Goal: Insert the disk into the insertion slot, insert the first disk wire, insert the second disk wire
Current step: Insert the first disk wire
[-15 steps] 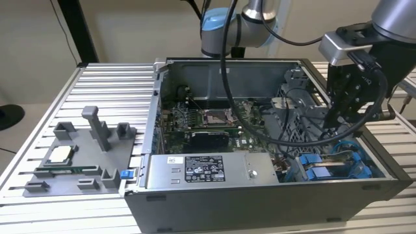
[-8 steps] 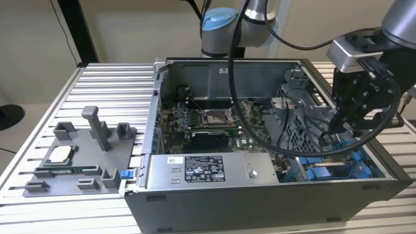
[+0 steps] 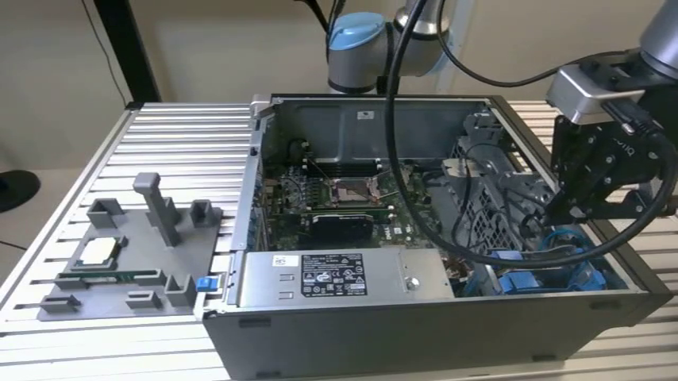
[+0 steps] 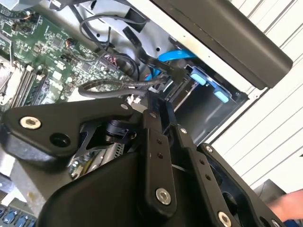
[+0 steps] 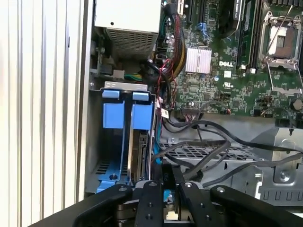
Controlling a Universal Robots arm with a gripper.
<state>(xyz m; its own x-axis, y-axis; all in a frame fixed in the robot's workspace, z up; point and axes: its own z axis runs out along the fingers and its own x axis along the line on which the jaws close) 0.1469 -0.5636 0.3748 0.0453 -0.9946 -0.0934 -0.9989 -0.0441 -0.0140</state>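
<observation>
The disk (image 5: pixel 140 153) stands on edge inside the insertion slot (image 5: pixel 112 116) — at about 4 o'clock of the open computer case (image 3: pixel 424 333) in the exterior view. Right beside it, the gripper (image 5: pixel 169 178) has its fingers drawn narrow, pinching a black wire (image 4: pixel 118 84).

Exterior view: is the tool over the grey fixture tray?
No, the tool reaches into the computer case at the exterior view's right; the grey fixture tray lies outside it, at that view's left.
</observation>
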